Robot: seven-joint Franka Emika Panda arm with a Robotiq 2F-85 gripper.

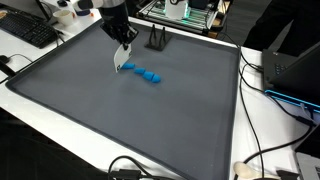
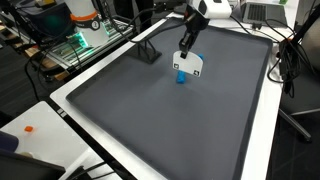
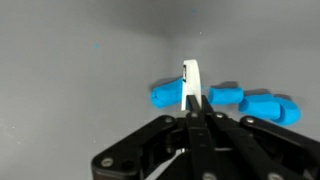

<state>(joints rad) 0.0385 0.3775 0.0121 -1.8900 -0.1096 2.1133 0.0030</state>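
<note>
Workspace: a grey rubber mat [image 1: 100,120], benches around. Your black gripper [image 3: 192,108] is pinched tight on a thin white plastic tab [image 3: 190,78], centre of the wrist view, just above the row of blue modelling dough pieces. Judged a cutting stage; any descent presses the tab into them to cut.

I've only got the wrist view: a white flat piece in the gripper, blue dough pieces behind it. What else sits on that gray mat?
Observer: A black stand sits near one edge of the mat, a little apart from the gripper and its white flat piece.
Operator: Are the blue dough pieces near an edge?
Observer: No, the blue dough pieces lie in a short row well inside the mat.
Operator: Anything off the mat?
Observer: A keyboard lies on the white table by one corner.
</note>
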